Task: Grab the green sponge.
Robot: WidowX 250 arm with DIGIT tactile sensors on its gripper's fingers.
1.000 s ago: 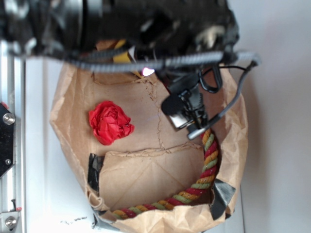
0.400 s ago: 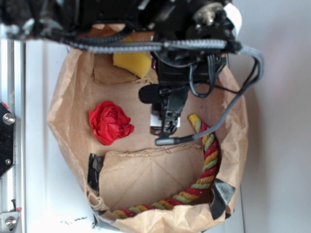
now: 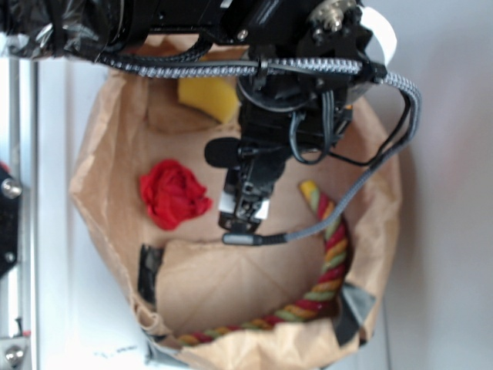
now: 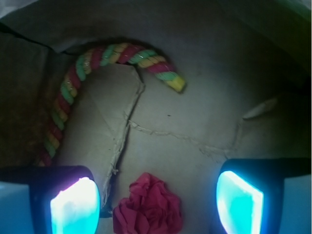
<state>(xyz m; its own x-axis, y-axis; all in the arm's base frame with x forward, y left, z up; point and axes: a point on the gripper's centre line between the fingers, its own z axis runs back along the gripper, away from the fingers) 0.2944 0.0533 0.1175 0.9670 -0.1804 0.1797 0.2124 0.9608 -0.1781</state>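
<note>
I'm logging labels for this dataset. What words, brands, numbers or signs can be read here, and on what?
None can be read in either view.
The sponge, red paper ball, rope and paper bag show no print.
The white patch on the gripper is too blurred to tell.

The robot arm (image 3: 285,116) hides part of the yellow sponge (image 3: 206,97). The red paper ball (image 4: 148,207) is cut off at the wrist picture's bottom edge.

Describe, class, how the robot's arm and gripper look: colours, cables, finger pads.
The arm is black and blocky. A grey-and-white braided cable loops from its top down to its tip. In the wrist view, the gripper has dark fingers with pads glowing bright cyan.
</note>
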